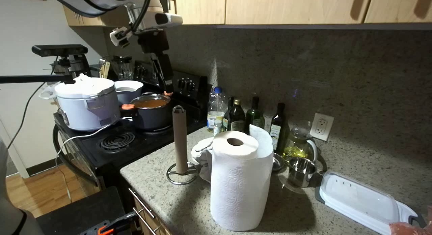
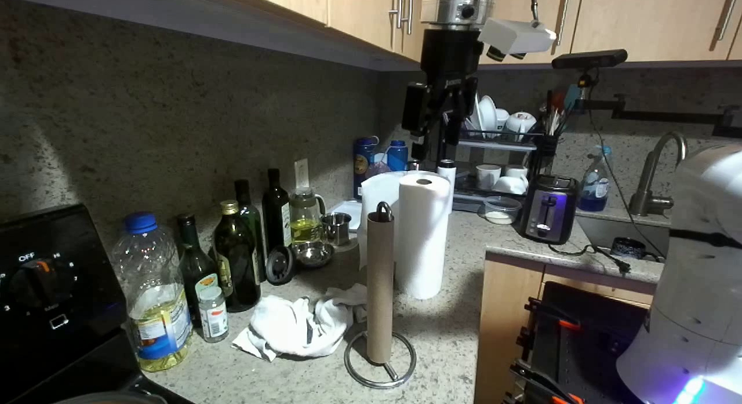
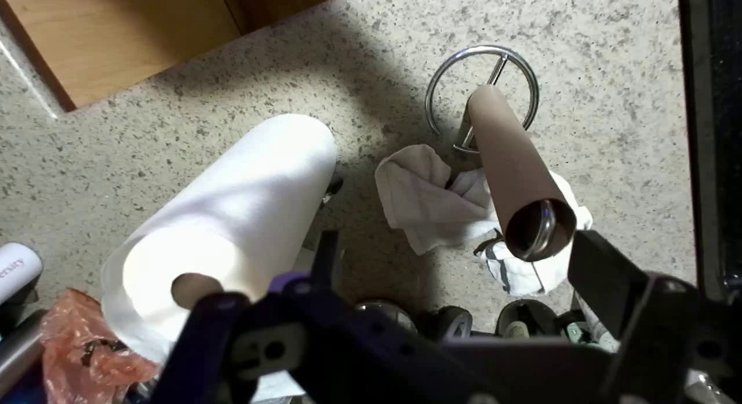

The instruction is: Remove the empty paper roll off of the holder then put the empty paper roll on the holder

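Presently, the roll (image 2: 380,291) stands upright on the counter, beside the holder. Higher than the holder, my end effector (image 2: 435,143) hangs, jaws spread.

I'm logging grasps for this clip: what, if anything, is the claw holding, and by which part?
Nothing: the claw hangs open and empty, and the bare cardboard tube stands apart from it, on the metal paper towel holder.
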Controlling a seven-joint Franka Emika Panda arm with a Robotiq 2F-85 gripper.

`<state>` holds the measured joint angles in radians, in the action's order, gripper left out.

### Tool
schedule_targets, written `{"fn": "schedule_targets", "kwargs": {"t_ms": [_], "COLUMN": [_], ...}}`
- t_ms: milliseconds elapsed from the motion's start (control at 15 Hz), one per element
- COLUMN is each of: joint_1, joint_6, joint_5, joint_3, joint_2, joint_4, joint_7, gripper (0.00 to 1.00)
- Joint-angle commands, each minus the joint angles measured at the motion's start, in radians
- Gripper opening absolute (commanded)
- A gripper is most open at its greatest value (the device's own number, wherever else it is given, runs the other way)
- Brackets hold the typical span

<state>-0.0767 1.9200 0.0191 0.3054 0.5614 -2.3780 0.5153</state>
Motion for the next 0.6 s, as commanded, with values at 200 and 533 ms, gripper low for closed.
{"fn": "schedule_targets", "kwargs": {"t_ms": [200,533], "joint_1": [-0.04,-0.041], "joint_6": [0.103,0.144], "joint_5": [-0.022,-0.025], "joint_3": [-0.008,-0.036], "joint_2": [-0.109,-0.208], "joint_4": [0.021,0.067], "joint_7": [-0.032,-0.081], "gripper": [1.0,1.0]}}
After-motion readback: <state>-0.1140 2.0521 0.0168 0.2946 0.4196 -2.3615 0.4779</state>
